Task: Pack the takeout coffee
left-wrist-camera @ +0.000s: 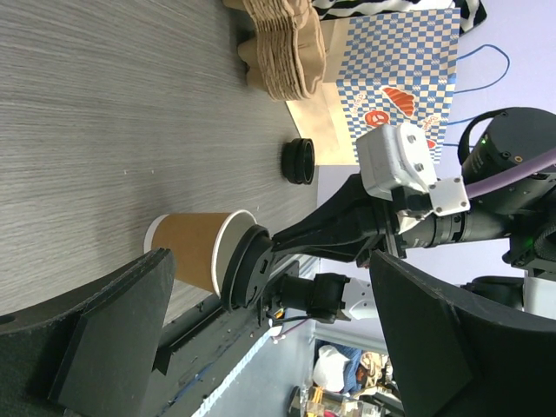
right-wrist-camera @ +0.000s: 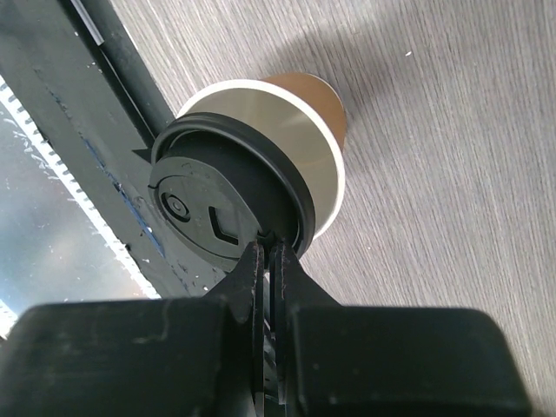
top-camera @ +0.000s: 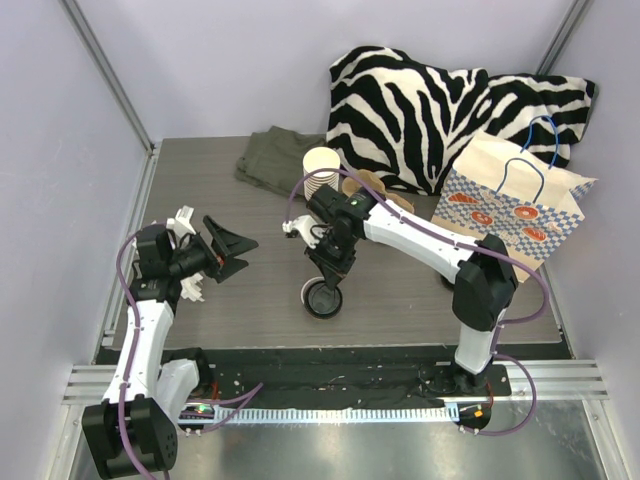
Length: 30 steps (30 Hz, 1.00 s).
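Grey bench (top-camera: 400, 300) carries the paper cup (right-wrist-camera: 304, 130) just under the right gripper (right-wrist-camera: 268, 252), which pinches the black lid (right-wrist-camera: 217, 204) by its rim, offset over the cup's mouth. The left gripper (top-camera: 225, 250) is spread wide, well apart.

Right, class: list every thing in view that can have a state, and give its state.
paper cup: upright, mouth partly uncovered.
black lid: pinched at its edge, off-centre over the cup, not seated.
right gripper: shut on the black lid.
left gripper: open, empty.
paper bag: standing upright, handles up.
cup stack: upright.
spare lid: lying loose, untouched.
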Tool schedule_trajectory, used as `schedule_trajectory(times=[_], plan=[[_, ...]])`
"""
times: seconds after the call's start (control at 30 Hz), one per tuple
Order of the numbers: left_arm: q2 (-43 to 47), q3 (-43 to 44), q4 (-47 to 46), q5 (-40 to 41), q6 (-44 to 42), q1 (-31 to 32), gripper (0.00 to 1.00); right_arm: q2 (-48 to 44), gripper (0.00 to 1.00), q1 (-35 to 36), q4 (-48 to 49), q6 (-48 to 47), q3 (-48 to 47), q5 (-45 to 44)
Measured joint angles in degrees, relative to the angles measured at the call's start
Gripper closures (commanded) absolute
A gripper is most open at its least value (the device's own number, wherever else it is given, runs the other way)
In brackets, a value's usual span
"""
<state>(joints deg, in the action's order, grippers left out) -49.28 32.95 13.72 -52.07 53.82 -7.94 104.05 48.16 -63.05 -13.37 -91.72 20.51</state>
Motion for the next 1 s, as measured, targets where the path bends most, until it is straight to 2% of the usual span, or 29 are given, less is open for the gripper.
schedule_trajectory(times=[0.43, 1.0], plan=[[0.0, -1.0, -0.2, 0.0, 0.0, 0.0, 0.0, 1.1, 0.99, 0.0, -1.1, 0.8, -1.3, 0.4], [-0.2, -1.0, -0.6, 0.0, 0.1, 0.0, 0.0, 3.6, 0.99, -3.4, -4.0, 0.5, -7.0, 3.0]])
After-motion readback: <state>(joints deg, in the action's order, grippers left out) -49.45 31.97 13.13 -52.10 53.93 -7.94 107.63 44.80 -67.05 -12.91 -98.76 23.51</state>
